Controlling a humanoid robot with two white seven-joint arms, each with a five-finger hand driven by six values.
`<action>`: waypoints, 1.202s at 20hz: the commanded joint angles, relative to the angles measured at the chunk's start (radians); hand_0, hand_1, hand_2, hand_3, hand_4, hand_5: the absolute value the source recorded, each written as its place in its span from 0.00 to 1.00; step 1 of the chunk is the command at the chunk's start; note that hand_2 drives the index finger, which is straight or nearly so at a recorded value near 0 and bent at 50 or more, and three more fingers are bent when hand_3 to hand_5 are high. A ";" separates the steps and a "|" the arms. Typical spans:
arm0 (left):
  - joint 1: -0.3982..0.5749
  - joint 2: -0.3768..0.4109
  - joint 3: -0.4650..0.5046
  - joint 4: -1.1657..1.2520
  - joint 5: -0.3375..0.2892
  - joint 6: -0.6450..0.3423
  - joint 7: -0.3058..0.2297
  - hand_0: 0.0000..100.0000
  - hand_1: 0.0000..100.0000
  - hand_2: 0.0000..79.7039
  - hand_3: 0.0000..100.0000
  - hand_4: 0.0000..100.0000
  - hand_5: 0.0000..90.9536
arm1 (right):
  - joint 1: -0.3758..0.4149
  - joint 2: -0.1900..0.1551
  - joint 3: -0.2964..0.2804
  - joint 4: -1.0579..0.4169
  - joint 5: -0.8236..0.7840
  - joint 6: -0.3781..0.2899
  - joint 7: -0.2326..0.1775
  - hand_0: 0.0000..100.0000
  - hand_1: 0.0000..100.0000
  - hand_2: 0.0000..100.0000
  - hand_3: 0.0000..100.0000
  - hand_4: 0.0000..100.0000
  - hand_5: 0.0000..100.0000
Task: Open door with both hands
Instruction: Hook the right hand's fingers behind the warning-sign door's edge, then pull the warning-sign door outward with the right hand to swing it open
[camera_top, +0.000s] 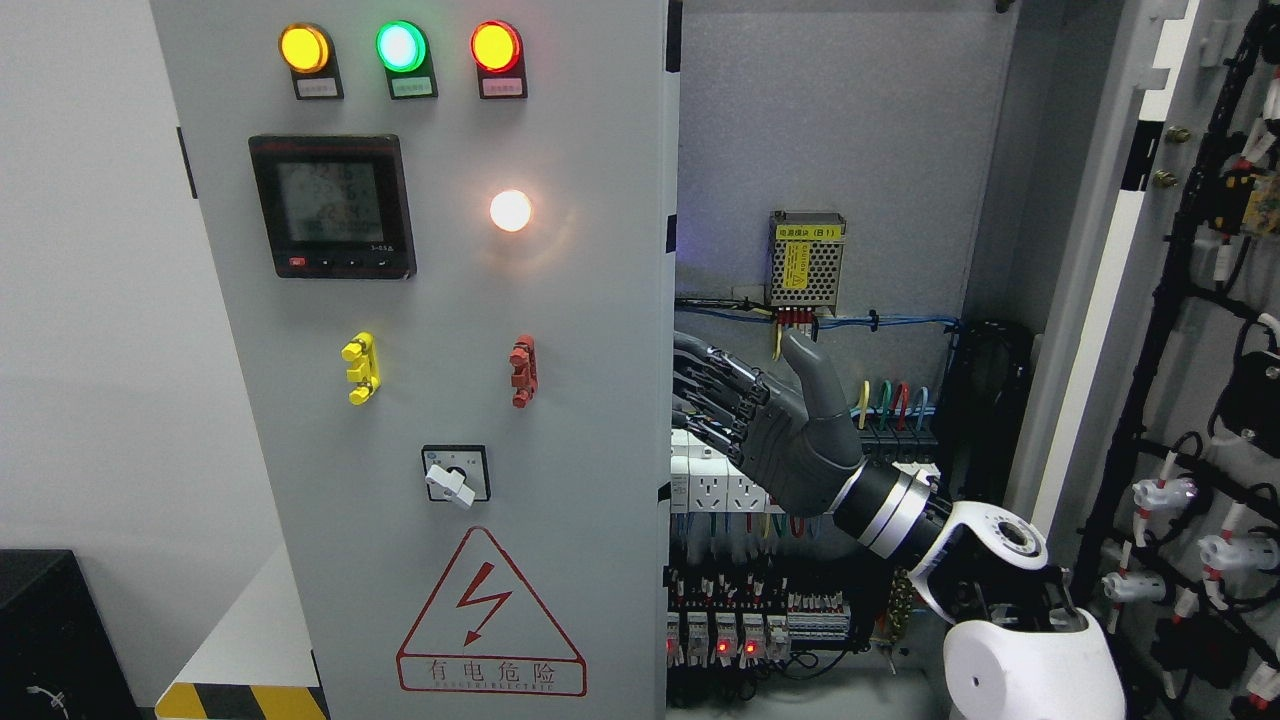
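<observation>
The cabinet's left door (450, 300) is a grey panel with three indicator lamps, a meter and a rotary switch; it covers the left half of the cabinet. My right hand (735, 395) comes up from the lower right and sits inside the cabinet opening, right at that door's free edge (670, 330). Its fingers (715, 385) stretch left, and their tips are hidden behind the edge. The thumb (805, 365) points up, apart from the door, so the hand grips nothing. The right door (1110, 300) is swung wide open at the far right. No left arm shows.
Inside the cabinet are a meshed power supply (807, 262) above my hand, white sockets (715, 490) behind it and terminal rows with red lights (740, 630) below it. Black cable bundles and connectors (1210, 420) line the open right door's inner face. A black box (50, 630) stands lower left.
</observation>
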 joint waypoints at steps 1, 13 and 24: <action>0.023 0.000 0.000 0.005 -0.011 0.000 0.000 0.00 0.00 0.00 0.00 0.00 0.00 | -0.016 -0.006 0.030 0.019 0.000 0.012 0.005 0.00 0.00 0.00 0.00 0.00 0.00; 0.023 0.000 0.000 0.005 -0.011 0.000 0.000 0.00 0.00 0.00 0.00 0.00 0.00 | -0.024 -0.002 0.040 0.014 0.003 0.012 0.082 0.00 0.00 0.00 0.00 0.00 0.00; 0.023 0.000 0.000 0.005 -0.011 0.000 0.000 0.00 0.00 0.00 0.00 0.00 0.00 | 0.097 -0.028 0.168 -0.147 -0.046 0.014 0.087 0.00 0.00 0.00 0.00 0.00 0.00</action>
